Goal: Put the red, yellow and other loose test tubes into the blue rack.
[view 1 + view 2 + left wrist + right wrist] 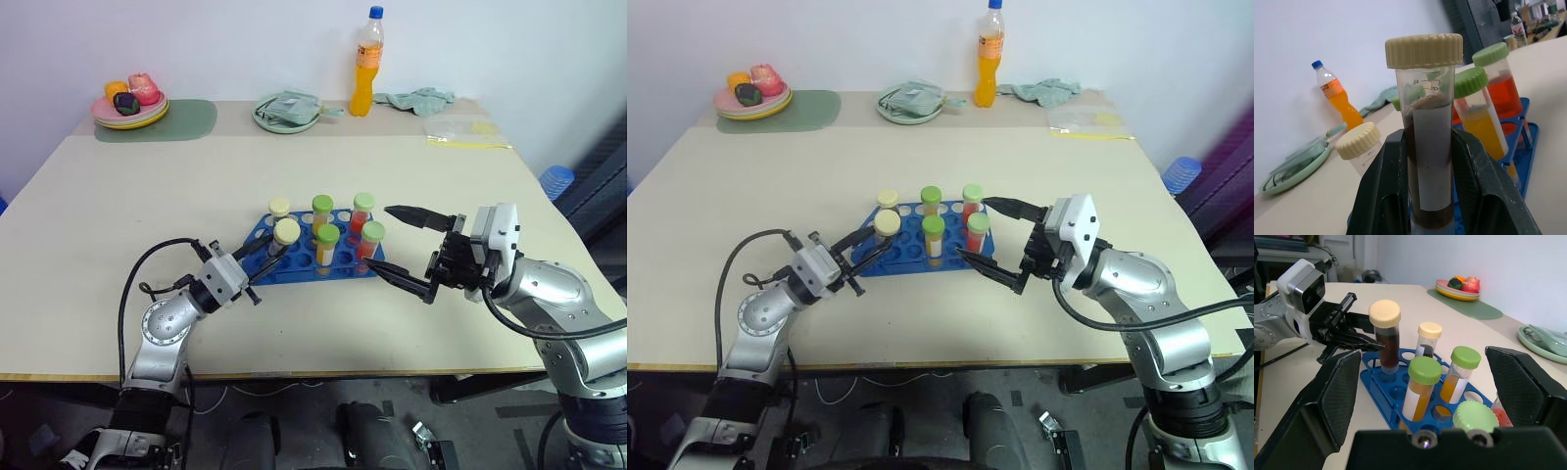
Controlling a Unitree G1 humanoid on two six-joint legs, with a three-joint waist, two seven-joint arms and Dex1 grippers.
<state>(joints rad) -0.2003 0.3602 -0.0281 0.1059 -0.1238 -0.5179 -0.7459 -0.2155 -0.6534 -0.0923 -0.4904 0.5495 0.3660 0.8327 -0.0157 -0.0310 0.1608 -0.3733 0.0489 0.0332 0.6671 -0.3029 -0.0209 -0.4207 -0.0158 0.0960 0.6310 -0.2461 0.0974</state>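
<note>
Gripping a brown tube (285,238) over the near-left corner of the rack (345,266), left gripper (263,262) risked jamming it if tilted; right gripper (404,247) stood open beside the rack.

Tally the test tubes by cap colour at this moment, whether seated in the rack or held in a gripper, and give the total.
Cream-capped tubes: 2, one in the rack, one with dark liquid held by the left gripper over the blue rack
Green-capped tubes: 4
Total: 6
</note>
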